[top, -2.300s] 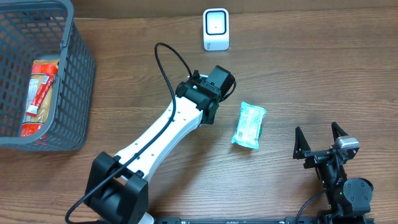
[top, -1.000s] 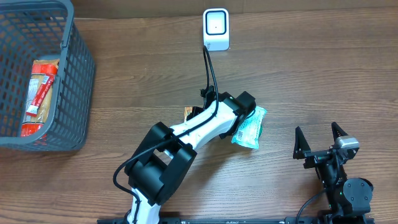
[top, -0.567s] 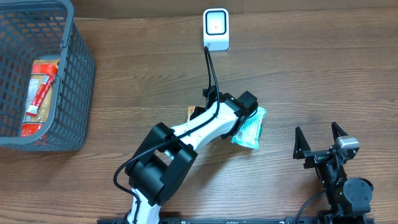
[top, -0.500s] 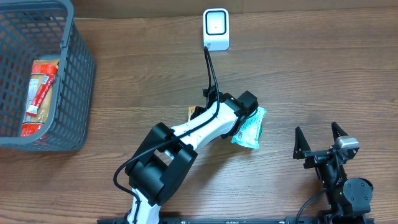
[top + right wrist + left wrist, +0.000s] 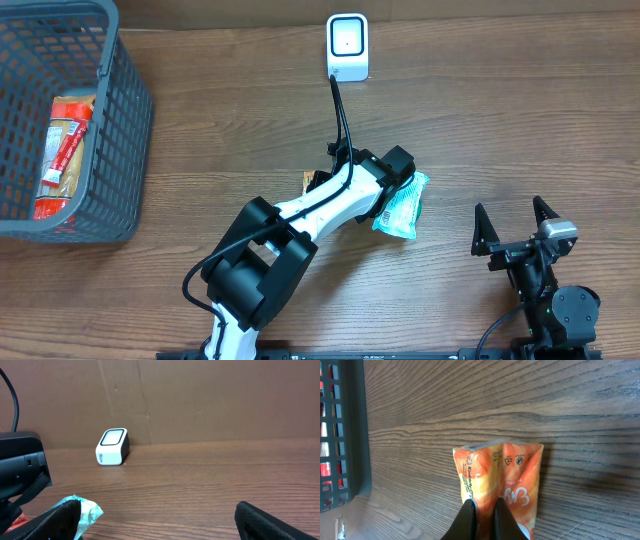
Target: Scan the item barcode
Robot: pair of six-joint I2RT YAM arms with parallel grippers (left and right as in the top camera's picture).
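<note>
Gripping: the left fingers (image 5: 467,519) are pressed together on the lower edge of the orange packet (image 5: 502,477), pinching it between them, as we see from the left wrist camera.
Orange packet: from above we find only a small corner of it (image 5: 311,181), near the middle of the bench (image 5: 520,110), peeking out beside the left arm (image 5: 320,208). We cannot tell whether it is resting on the wood or lifted.
Print: the side of the orange packet facing the wrist camera shows small symbols and lettering; we make out no barcode.
Right fingers: they (image 5: 484,235) stand spread wide with nothing between them, close to the near right corner of the bench. In the right wrist view the two tips (image 5: 267,520) sit at the bottom corners of the picture.
Scanner: the small white scanner (image 5: 347,45) stands upright by the far edge of the bench, about midway along it, well apart from the orange packet. We also see it in the right wrist view (image 5: 113,446).
Teal packet: it (image 5: 403,207) lies flat on the bench just right of the middle, its left edge covered by the end of the left arm.
Basket: a grey basket (image 5: 122,130) sits at the far left corner, with red and orange packets (image 5: 65,150) inside.
</note>
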